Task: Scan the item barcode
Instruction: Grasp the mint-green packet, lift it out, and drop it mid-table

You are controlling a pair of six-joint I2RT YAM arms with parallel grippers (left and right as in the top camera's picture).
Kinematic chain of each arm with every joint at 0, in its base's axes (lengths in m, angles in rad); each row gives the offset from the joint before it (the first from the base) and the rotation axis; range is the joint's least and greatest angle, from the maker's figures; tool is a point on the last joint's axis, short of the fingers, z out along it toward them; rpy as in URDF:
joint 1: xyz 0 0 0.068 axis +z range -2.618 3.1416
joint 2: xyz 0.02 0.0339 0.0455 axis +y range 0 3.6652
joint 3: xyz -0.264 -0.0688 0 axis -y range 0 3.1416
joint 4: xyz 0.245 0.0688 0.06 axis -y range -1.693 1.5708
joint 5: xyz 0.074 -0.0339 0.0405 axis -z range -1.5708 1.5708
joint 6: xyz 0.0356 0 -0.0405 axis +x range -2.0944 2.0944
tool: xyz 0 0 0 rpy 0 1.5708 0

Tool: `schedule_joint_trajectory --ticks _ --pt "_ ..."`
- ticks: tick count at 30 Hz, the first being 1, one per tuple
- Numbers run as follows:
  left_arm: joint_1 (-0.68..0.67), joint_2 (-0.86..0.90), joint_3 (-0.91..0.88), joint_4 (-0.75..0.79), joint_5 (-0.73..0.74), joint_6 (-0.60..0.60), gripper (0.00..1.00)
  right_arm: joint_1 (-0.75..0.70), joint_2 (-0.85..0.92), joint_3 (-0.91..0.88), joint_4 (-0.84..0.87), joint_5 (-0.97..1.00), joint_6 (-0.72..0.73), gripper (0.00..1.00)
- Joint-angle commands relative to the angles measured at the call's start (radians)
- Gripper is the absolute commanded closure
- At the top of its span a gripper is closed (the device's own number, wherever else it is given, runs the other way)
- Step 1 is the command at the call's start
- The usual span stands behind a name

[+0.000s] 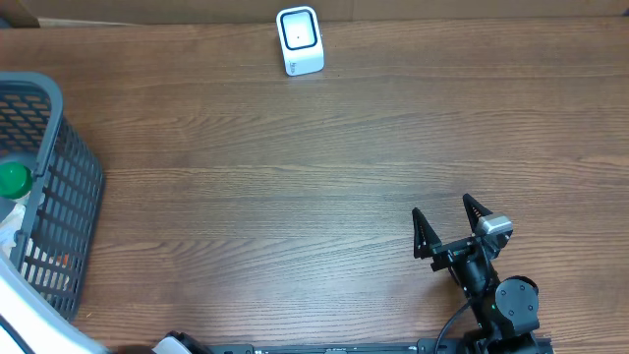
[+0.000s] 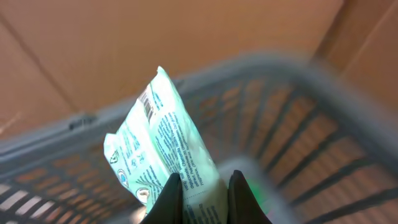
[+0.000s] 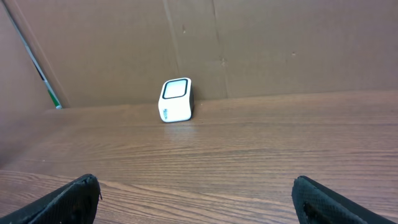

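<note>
In the left hand (image 2: 205, 177), the packet (image 2: 163, 138) sits pinched.

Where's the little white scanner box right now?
The white scanner stands at the far edge of the table in the overhead view, near the cardboard wall, well right of the grey basket.

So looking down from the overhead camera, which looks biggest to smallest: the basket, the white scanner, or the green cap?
1. grey basket, largest even though the frame edge cuts it off
2. white scanner
3. green cap, only partly showing inside the basket
</note>
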Motion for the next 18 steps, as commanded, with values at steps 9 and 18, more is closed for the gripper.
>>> schedule_joint_trajectory --ticks 9,18 --pt "-0.438 -0.2 0.033 -0.101 0.397 -0.405 0.96 0.008 -0.006 -0.01 0.006 0.006 -0.004 0.0" --pt "-1.08 -0.023 0.032 -0.375 0.004 -0.336 0.96 0.008 -0.006 -0.01 0.006 0.006 -0.004 0.0"
